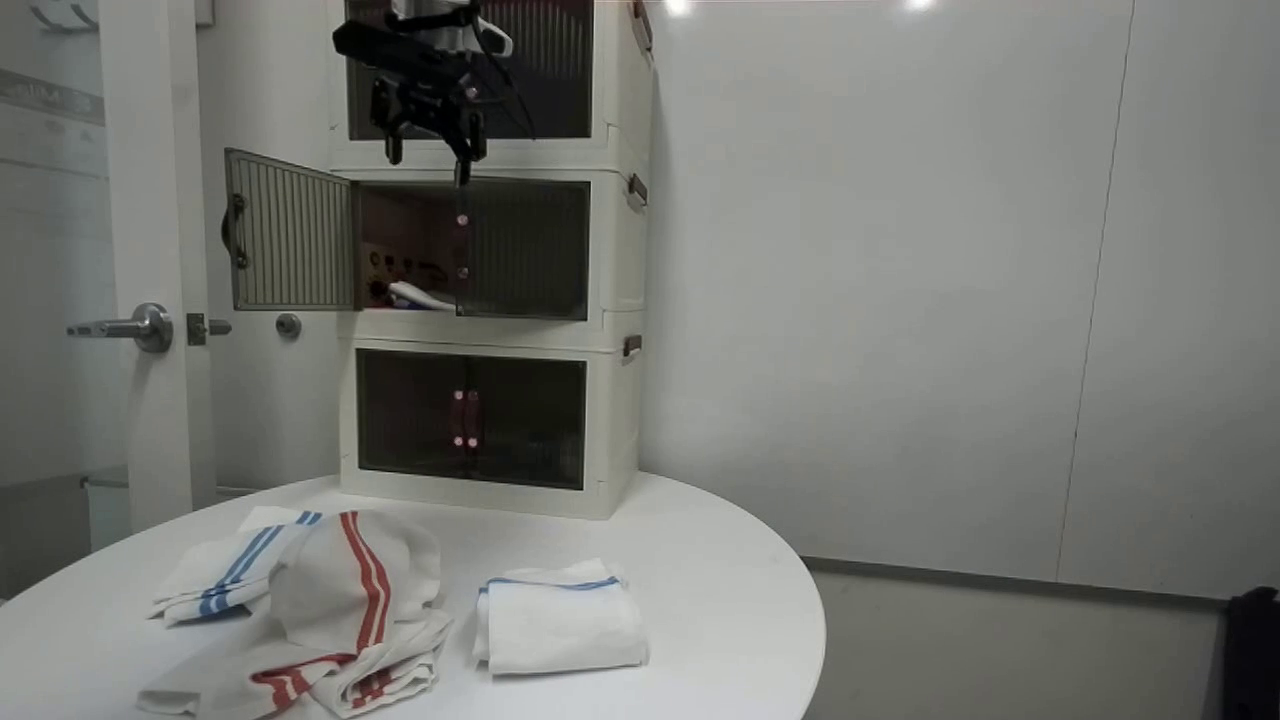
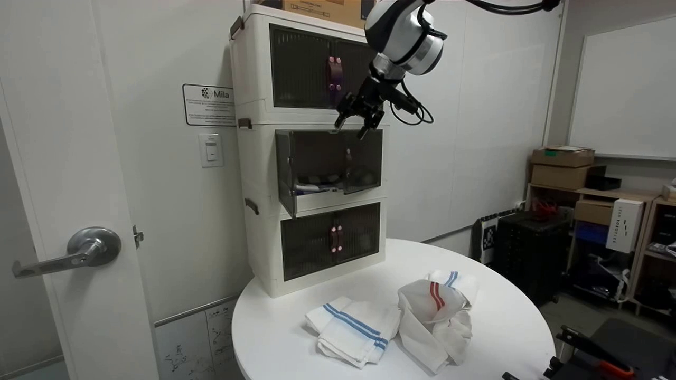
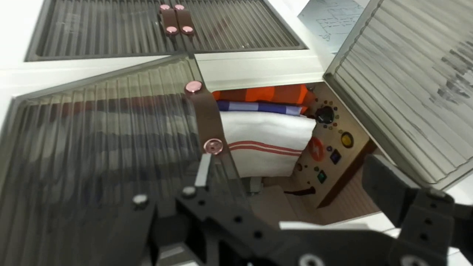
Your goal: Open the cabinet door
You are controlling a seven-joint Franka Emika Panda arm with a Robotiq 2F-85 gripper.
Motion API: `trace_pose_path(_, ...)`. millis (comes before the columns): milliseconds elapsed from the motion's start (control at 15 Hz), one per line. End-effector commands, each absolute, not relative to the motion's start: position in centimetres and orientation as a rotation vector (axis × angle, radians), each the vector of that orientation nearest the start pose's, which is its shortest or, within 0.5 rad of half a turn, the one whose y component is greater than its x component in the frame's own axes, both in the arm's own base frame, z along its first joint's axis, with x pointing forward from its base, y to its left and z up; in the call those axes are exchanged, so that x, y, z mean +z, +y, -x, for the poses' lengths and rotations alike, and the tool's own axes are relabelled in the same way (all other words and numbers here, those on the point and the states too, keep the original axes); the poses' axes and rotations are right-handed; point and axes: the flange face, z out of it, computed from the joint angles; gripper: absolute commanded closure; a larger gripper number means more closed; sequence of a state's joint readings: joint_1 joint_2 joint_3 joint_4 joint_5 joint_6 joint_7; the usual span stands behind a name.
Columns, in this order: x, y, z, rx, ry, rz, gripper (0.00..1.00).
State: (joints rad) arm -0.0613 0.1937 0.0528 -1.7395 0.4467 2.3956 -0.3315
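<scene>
The cabinet [image 1: 621, 420] is a tall white stack of three compartments; it also shows in an exterior view [image 2: 259, 169]. The middle compartment's one door [image 1: 290, 238] stands swung wide open; the wrist view shows it at the right [image 3: 414, 85]. Its other door [image 3: 111, 147], with a brown strap handle [image 3: 205, 118], looks slightly ajar. The top and bottom doors are shut. My gripper [image 1: 428, 160] is open and empty, in front of the middle compartment's top edge [image 2: 350, 128]. In the wrist view its left finger overlaps the strap's lower end [image 3: 290, 164]; I cannot tell if they touch.
Inside the middle compartment lie a white red-striped cloth [image 3: 266, 136], an orange cloth [image 3: 266, 95] and a patterned box [image 3: 332, 147]. Several folded cloths [image 1: 560, 630] lie on the round white table [image 1: 730, 580]. A room door [image 1: 155, 250] stands beside the cabinet.
</scene>
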Motion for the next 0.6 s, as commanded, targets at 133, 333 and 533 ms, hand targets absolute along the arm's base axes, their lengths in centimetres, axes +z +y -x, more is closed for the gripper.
trace_pose_path(133,51.4,-1.1,-68.8,-0.647,0.237,2.952,0.00)
trace_pose_path(333,52.1,-0.4,-70.0,-0.623,0.326,3.008,0.00)
trace_pose_path(533,53.2,0.8,-71.0,-0.603,0.372,2.985,0.00)
